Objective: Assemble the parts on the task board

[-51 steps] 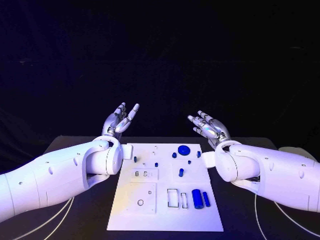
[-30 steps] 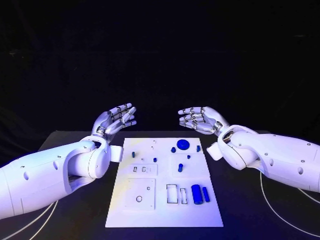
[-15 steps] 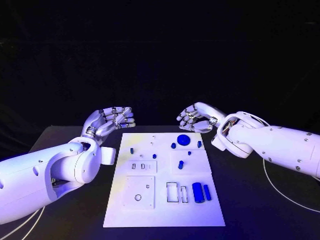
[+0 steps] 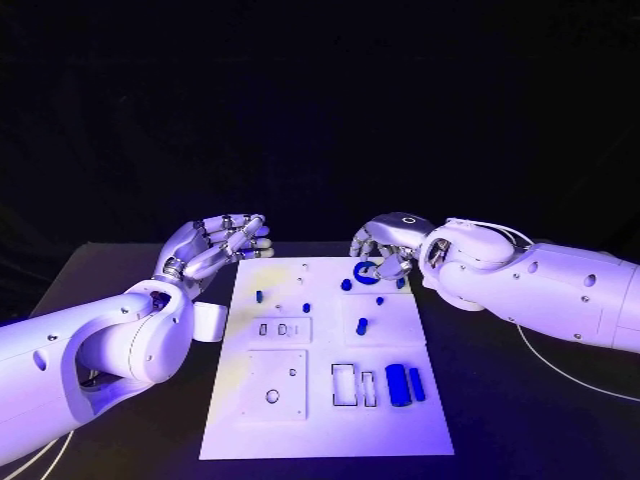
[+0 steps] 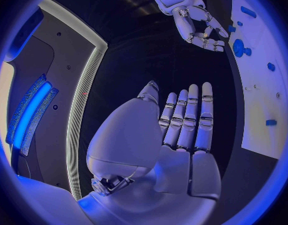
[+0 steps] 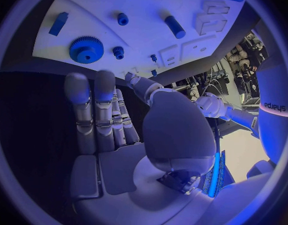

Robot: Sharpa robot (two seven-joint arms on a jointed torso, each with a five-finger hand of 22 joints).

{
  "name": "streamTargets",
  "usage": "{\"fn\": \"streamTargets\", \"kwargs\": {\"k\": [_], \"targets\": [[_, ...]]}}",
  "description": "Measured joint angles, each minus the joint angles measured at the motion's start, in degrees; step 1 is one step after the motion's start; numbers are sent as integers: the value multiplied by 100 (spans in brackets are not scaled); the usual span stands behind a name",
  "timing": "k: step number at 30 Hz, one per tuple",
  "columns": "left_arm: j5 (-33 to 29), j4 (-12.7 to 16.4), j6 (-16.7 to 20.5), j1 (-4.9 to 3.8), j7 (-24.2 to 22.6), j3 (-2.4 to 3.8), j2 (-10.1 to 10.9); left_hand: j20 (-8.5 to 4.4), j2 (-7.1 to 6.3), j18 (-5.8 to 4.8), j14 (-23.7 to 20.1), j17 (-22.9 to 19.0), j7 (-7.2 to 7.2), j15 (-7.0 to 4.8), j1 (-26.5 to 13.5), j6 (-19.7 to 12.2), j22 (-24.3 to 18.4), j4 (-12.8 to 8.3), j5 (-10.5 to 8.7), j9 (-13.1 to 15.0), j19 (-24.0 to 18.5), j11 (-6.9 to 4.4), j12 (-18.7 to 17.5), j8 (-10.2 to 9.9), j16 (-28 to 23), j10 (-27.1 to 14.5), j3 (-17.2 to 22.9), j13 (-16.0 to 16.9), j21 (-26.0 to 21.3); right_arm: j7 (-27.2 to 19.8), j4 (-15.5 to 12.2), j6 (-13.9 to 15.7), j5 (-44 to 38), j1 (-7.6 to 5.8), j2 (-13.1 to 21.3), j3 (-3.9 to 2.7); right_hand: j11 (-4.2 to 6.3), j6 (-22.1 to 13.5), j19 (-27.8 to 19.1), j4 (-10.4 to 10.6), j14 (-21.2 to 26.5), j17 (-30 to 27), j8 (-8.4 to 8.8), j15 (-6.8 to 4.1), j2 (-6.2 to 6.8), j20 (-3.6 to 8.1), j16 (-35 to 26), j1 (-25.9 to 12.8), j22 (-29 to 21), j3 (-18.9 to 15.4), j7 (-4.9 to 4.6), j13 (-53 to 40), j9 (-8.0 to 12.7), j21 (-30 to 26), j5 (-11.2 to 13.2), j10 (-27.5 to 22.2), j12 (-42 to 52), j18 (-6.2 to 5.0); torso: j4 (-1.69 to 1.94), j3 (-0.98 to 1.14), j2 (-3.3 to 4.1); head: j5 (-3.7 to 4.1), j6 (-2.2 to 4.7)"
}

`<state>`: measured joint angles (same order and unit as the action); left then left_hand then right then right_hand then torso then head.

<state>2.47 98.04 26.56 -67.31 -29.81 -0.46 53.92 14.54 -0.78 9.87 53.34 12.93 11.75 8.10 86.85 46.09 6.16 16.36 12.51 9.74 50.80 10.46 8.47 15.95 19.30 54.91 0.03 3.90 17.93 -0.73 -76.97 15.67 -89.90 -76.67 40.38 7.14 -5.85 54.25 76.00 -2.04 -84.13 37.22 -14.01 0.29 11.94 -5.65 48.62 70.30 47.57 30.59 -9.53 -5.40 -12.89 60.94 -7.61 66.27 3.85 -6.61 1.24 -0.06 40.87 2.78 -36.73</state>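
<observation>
White task board (image 4: 284,405) flat in the middle of the black table (image 4: 522,420), small blue parts on it — a large gear (image 4: 366,270) at the far edge, two cylinders (image 4: 395,384) near the right side. Right hand (image 4: 385,245) over that far edge, just above the gear, fingers loosely curled, holding nothing. Left hand (image 4: 216,243) beside the board's far left corner — fingers apart and slightly bent, also holding nothing.

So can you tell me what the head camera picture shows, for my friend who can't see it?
A white task board lies on a black table with small blue parts on it. The right hand hovers over the board's far end above a big blue gear, holding nothing; the left hand floats beside the board's far left corner.
</observation>
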Motion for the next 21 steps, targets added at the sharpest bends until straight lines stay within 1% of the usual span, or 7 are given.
{"fn": "streamTargets", "kwargs": {"k": [1,2,4,7,13,14,21], "targets": [[0,13,-6,-3,1,0,3,0,0,0,0,0,0,0,0,0,-3,0,0,0,0,0,0,0,0,0,0,0,0,27,-1,0,-89,0,-13,0,-1,-8,70,34,11,495,12,12,0,-12,541,0,506,-2,10,-27,-30,398,0,-101,0,2,3,-1,18,6,3],[0,27,-12,-5,1,1,6,0,0,0,0,2,0,0,0,0,-3,0,0,0,0,0,0,0,0,0,0,0,0,62,-1,-1,-192,0,-32,0,-6,-16,93,55,22,765,12,22,0,-37,847,0,781,-11,-3,-48,-50,618,0,-126,0,2,7,-2,35,12,5],[-1,38,-20,-7,1,5,8,0,0,-1,0,5,0,0,0,0,-3,0,0,0,0,0,0,0,0,0,0,0,-1,106,4,-8,-316,1,-61,0,-10,-32,170,70,21,1258,12,22,24,-73,1367,24,1295,-25,-18,-79,-85,1003,0,-171,0,110,13,-4,72,26,10],[-4,45,-31,-7,2,5,6,0,0,-3,0,5,0,0,0,0,-3,0,0,-1,0,0,0,0,0,0,0,0,-1,167,32,-36,-470,19,-111,4,-25,-32,238,85,0,1632,41,44,20,-94,1757,28,1676,-40,-18,-103,-116,1284,0,-216,0,134,27,-10,111,40,12],[-8,53,-50,-11,4,10,2,0,0,-7,0,5,0,0,0,0,-10,0,0,-1,0,0,0,0,0,0,0,-1,-1,244,77,-127,-653,54,-172,6,-34,-75,326,117,0,2001,41,44,15,-122,2128,77,2051,-40,-20,-127,-147,1547,-1,-246,0,134,70,-20,157,59,-5],[-8,58,-52,-12,4,10,6,0,0,-7,0,8,0,0,0,0,-13,0,0,-1,0,0,-23,0,0,0,0,-1,-1,251,82,-142,-672,58,-180,6,-34,-75,334,117,0,2051,41,44,15,-131,2173,77,2101,-40,-20,-128,-152,1579,-1,-246,0,188,74,-24,162,61,-5],[-10,77,-63,-14,6,11,14,0,0,-8,0,10,0,0,0,0,-15,0,0,-1,0,0,-32,0,0,-1,0,-1,-1,279,112,-257,-768,92,-238,12,-34,-75,374,134,0,2210,40,44,-9,-133,2322,100,2268,-24,-20,-140,-172,1678,-1,-246,0,196,88,-32,193,70,-5]]}}
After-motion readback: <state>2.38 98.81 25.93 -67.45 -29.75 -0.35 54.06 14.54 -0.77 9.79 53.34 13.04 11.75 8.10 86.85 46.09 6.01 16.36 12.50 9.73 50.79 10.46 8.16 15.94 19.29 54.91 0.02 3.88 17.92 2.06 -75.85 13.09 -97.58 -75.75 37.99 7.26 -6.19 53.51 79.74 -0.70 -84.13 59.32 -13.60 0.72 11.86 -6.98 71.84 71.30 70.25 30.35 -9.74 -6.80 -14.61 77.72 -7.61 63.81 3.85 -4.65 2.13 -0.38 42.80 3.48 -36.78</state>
